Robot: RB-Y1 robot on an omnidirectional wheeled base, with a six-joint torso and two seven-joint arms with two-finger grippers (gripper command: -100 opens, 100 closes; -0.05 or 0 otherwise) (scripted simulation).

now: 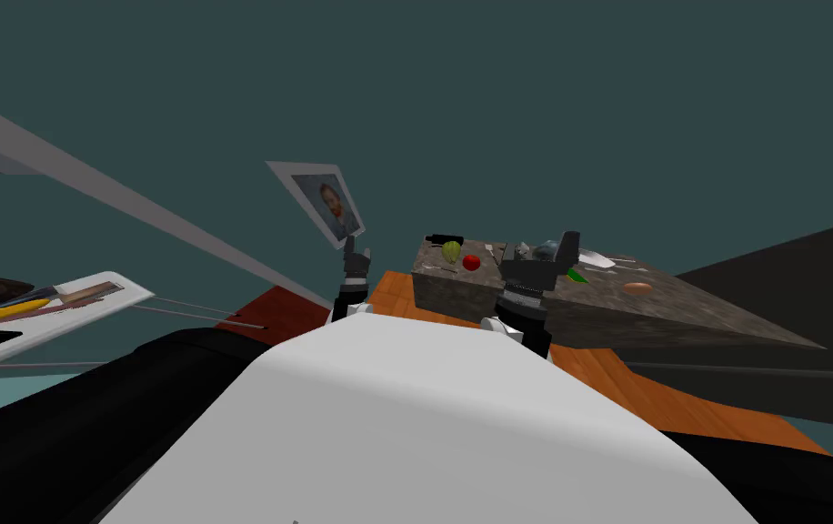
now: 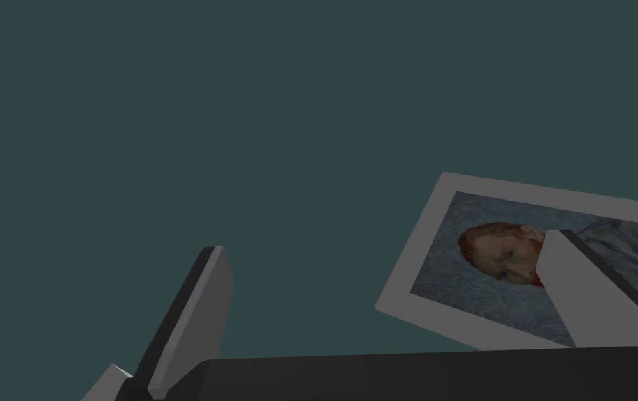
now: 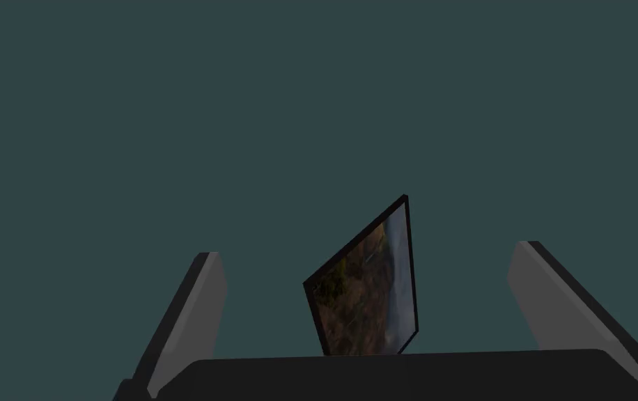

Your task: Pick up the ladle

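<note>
Nearest stand two end effectors, the left end effector (image 1: pixel 356 257) and the right end effector (image 1: pixel 544 253), each with its fingers spread and holding nothing. Behind the right one is a mottled tabletop (image 1: pixel 642 318) bearing one green fruit (image 1: pixel 452 250), one red fruit (image 1: pixel 471 263) and one brown oval (image 1: pixel 637 288). The ladle (image 1: pixel 596 259), pale and hard to make out, lies flat just beyond the right end effector, with its thin handle seeming to run away from it.

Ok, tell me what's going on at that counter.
The robot faces a stone-topped counter with both arms raised in front of it. The left gripper and the right gripper are open and hold nothing. On the counter lie a green fruit, a red fruit, a brown oval thing and a white utensil, possibly the ladle. Nothing is grasped yet.
</note>
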